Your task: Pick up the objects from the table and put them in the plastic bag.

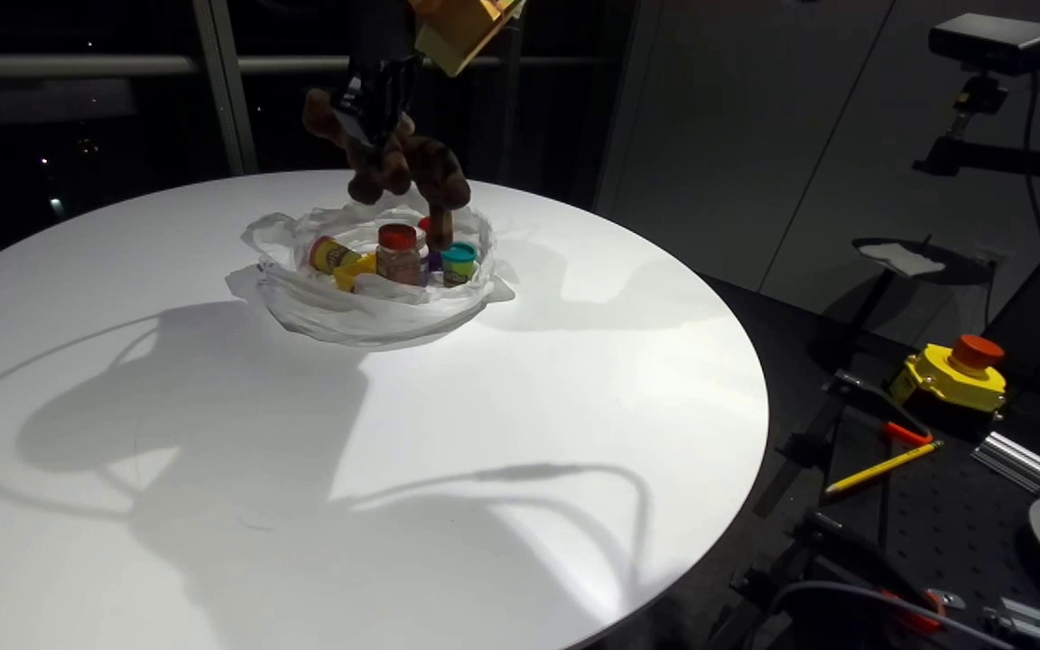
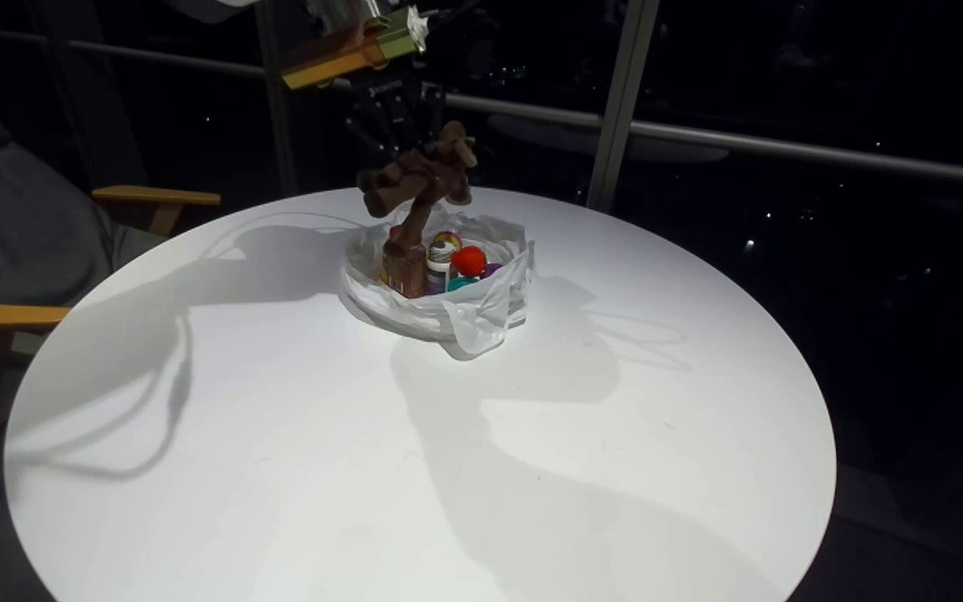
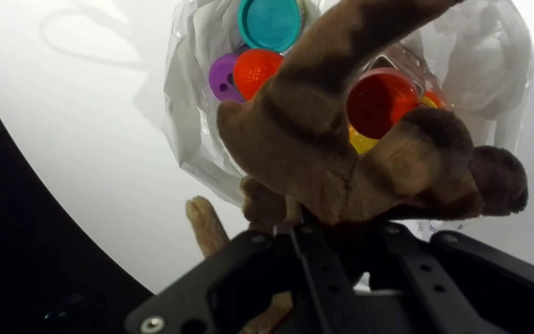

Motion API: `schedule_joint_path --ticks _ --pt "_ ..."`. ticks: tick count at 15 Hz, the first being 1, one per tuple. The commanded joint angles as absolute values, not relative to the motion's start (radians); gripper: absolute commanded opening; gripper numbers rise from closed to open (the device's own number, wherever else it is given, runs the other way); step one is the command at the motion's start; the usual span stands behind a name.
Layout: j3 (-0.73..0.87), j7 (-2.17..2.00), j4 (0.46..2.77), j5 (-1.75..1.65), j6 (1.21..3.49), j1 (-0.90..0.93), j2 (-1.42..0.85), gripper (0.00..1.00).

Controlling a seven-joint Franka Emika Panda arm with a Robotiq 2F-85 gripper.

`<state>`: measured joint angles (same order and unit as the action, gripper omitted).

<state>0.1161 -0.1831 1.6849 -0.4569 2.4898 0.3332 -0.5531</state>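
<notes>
In an exterior view, a chair (image 2: pixel 26 217) stands beyond the left edge of the table (image 2: pixel 281 468). In both exterior views the bag (image 1: pixel 376 320) sits near the far edge, mouth up, its rim crumpled into a low ring around the contents. Noted inside, left to right: a yellow tub (image 1: pixel 332 255), a red-lidded jar (image 1: pixel 398 259) and a teal-lidded tub (image 1: pixel 459 264) close to the rim. The wrist view also shows an orange ball (image 3: pixel 255 72) beside a purple item (image 3: pixel 220 74). Over the bag, the gripper (image 3: pixel 346 227) is clamped on the brown toy (image 3: pixel 304 148), which hangs tilted with limbs splayed. One limb reaches down to the bag's mouth; whether it touches the jar cannot be told. The toy blocks part of the contents from the wrist view. Past the right edge, in an exterior view: a pencil (image 1: pixel 884 467), a yellow box (image 1: pixel 949 379) with a red button (image 1: pixel 977 351) and, higher up, a camera (image 1: pixel 998 45) on a bracket (image 1: pixel 971 99).
</notes>
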Motion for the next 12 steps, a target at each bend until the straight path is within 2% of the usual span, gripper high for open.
schedule_joint_path --ticks 1,4,5,7,12 --pt "0.117 -0.209 1.593 -0.482 2.488 0.319 -0.634 0.12" --pt "0.131 -0.214 1.556 -0.487 2.481 0.323 -0.682 0.13" --pt "0.137 -0.217 1.549 -0.49 2.482 0.326 -0.688 0.38" --pt "0.142 -0.224 1.536 -0.485 2.485 0.326 -0.697 0.42" --pt "0.14 -0.231 1.535 -0.469 2.477 0.321 -0.663 0.84"
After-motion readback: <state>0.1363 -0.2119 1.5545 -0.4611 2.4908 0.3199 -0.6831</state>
